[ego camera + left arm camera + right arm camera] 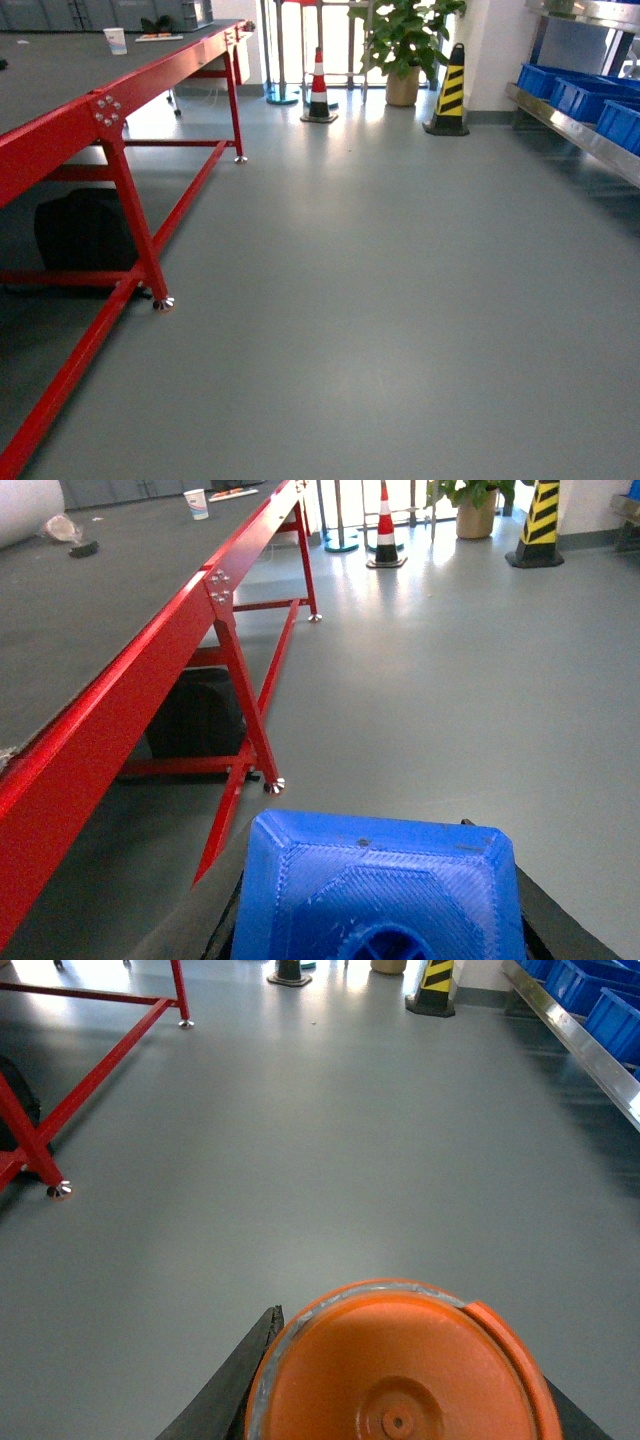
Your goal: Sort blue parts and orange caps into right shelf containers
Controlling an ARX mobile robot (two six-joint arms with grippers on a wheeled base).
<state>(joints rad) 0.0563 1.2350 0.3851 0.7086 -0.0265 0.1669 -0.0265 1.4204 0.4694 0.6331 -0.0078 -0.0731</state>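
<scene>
A bright-blue boxy part [380, 890] fills the bottom of the left wrist view, with my left gripper [380, 920] shut on it and black fingers [548, 920] showing at its sides. In the right wrist view an orange cap [395, 1365] shows its round end face, held between the black fingers [235, 1380] of my right gripper [395, 1400]. Blue containers [585, 98] sit on the steel shelf [570, 130] at the far right of the head view; they also appear as containers [605, 1000] on the shelf rail [580, 1045]. Neither gripper shows in the head view.
A red-framed table [110, 100] with a dark top runs along the left, its leg foot [163, 302] on the grey floor. A black bag [85, 230] lies under it. A striped cone [318, 90], a yellow-black cone [450, 90] and a potted plant [405, 45] stand at the back.
</scene>
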